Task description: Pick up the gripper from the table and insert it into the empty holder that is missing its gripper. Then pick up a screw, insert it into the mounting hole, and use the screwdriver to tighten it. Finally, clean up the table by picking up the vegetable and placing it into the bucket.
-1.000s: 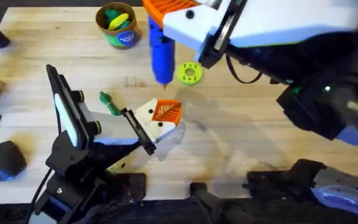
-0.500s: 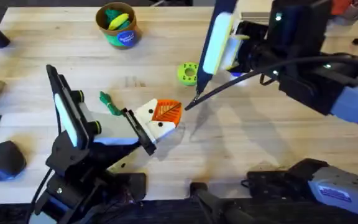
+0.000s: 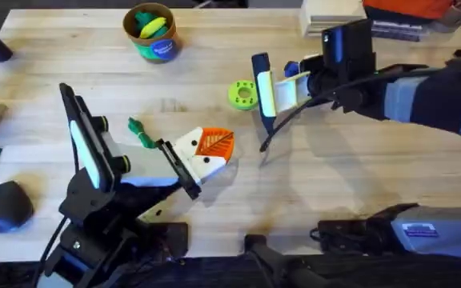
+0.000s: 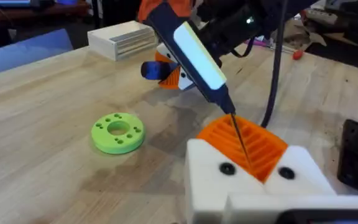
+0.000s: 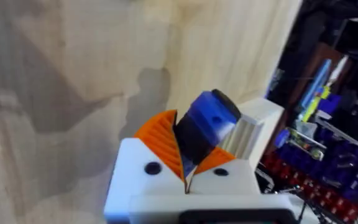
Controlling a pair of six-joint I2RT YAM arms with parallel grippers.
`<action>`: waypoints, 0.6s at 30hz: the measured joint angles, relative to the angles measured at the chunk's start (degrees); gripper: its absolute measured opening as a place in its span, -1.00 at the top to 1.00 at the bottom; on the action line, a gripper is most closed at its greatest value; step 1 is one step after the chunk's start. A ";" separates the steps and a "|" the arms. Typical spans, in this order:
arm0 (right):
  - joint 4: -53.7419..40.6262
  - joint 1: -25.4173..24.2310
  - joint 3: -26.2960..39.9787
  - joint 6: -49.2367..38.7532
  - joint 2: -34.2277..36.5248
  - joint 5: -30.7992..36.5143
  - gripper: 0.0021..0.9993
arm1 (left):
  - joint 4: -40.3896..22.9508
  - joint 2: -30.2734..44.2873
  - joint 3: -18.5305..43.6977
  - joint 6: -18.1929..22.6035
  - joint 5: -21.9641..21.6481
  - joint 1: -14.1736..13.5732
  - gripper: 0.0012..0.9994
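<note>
Nearest you, at about 7 o'clock on the table, your left gripper [image 3: 184, 172] was shut, its white fingers held well above the wood. The orange ribbed parts were its own fingertips, so I could not judge the insertion step done. The left wrist view showed the gripper's white face with two small dark spots [image 4: 227, 168]; I could not tell whether either was a bare mounting hole or a seated screw head, so the screw step stayed unconfirmed.

Past that gripper, toward 1 o'clock, your right gripper [image 3: 289, 78] was shut on the screwdriver [image 3: 263, 92], orange pads pinching its blue barrel [image 5: 205, 121]. The tool was mostly hidden behind the right gripper's wrist camera mount in the overhead view. In the left wrist view the thin dark line on the orange ribs was the seam between the left gripper's shut fingertips, not the bit. Tightening looked still open.

The green holed disc [image 3: 242, 94] lay just beside the screwdriver, at its 9 o'clock.

The dark-green vegetable [image 3: 139, 132] lay on the table at the left gripper's 10 o'clock. Farthest, at 11 o'clock, the bucket [image 3: 152, 32] stood upright with yellow and green toys inside; clean-up was not done.
</note>
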 joint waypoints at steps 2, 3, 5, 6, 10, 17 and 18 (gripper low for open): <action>-1.79 0.00 0.08 -0.27 0.58 0.14 1.00 | 0.00 0.00 0.00 0.00 0.00 0.00 0.99; -2.94 0.00 0.13 -0.23 0.84 0.16 0.93 | 0.00 -0.02 0.00 0.00 0.00 0.00 0.99; -4.98 0.00 0.17 0.58 1.20 0.07 0.46 | 0.00 0.00 0.00 0.00 0.00 0.00 0.99; -5.68 0.00 0.17 0.75 1.36 0.09 0.19 | 0.00 0.00 0.00 0.00 0.00 0.00 0.99; -6.85 0.00 0.90 2.14 1.45 0.13 -0.91 | 0.01 0.00 0.00 0.00 0.00 0.00 0.99; -8.28 0.00 1.51 13.02 1.22 0.42 -0.99 | 0.00 0.00 0.00 0.00 -0.13 0.00 0.99; -8.50 0.00 1.51 15.06 0.97 0.50 -0.99 | 0.00 0.00 0.00 0.00 -0.13 0.00 0.99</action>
